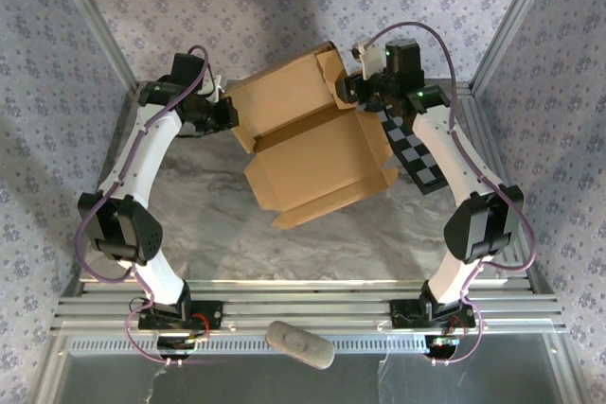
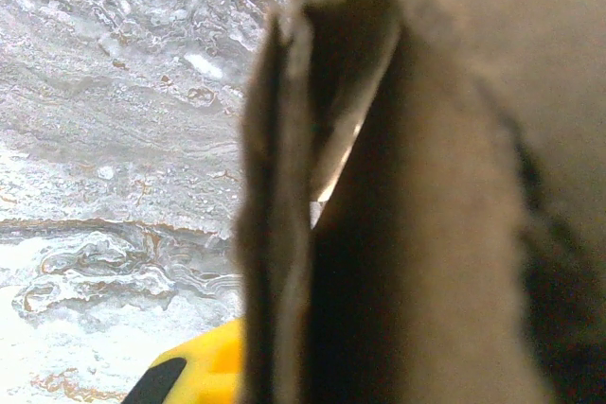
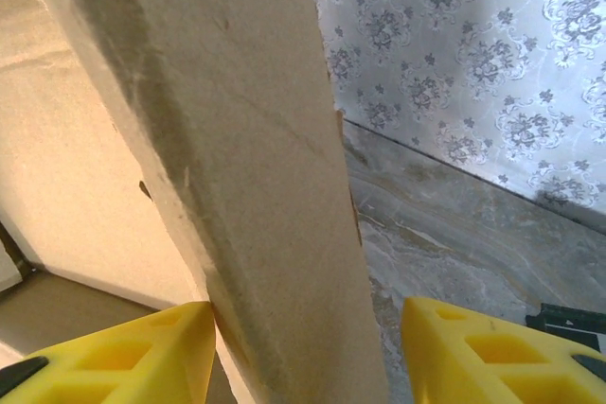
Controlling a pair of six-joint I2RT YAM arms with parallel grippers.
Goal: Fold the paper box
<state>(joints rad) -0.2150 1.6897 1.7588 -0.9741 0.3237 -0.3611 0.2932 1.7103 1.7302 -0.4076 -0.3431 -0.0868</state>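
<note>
Nearest me, bare marble table, plenty of room to swing. Mid-table sits the paper box, half formed, lid panel tipped up toward the back. Looks light, thin card: stiff across panels, floppy at creases, prob. dents if squeezed hard, so best held at flap edges. Left gripper pinched tight on the lid's left edge. Right gripper spread astride the right flap, not clamping. Checkerboard panel just beside the box; side posts hem in the back corners.

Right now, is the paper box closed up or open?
Open. From above, the paper box shows its bare inside, side walls raised; its lid panel sits behind the tray, not over it.
</note>
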